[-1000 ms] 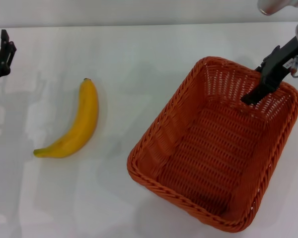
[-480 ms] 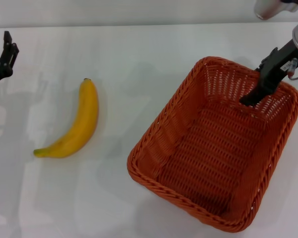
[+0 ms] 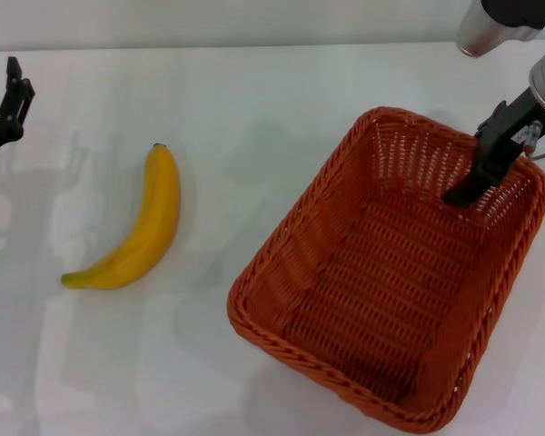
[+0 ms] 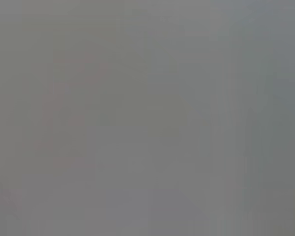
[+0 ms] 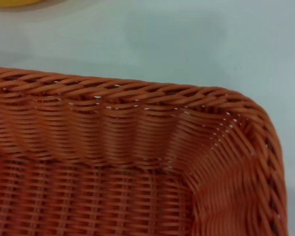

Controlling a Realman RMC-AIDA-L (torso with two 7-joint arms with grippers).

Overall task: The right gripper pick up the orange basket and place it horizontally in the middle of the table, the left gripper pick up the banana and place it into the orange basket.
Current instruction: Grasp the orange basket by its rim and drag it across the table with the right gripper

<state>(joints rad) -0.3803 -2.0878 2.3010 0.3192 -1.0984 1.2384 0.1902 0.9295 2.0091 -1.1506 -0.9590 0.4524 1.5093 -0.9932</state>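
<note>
White and smooth, the counter (image 3: 254, 109) fills the head view. At its far left edge the left claw (image 3: 9, 91) waits, well apart from everything; whether it is open or closed I cannot tell. Just right of it the banana (image 3: 136, 238) lies flat on the counter, untouched, so that half of the task is not yet begun. Further right the orange basket (image 3: 391, 282) sits skewed, toward the right side and not in the middle, so placing it appears unfinished. At its far right corner the right claw (image 3: 490, 163) reaches over the braided rim, one finger inside the wall, seemingly pinching it, though the outer finger is hidden.
</note>
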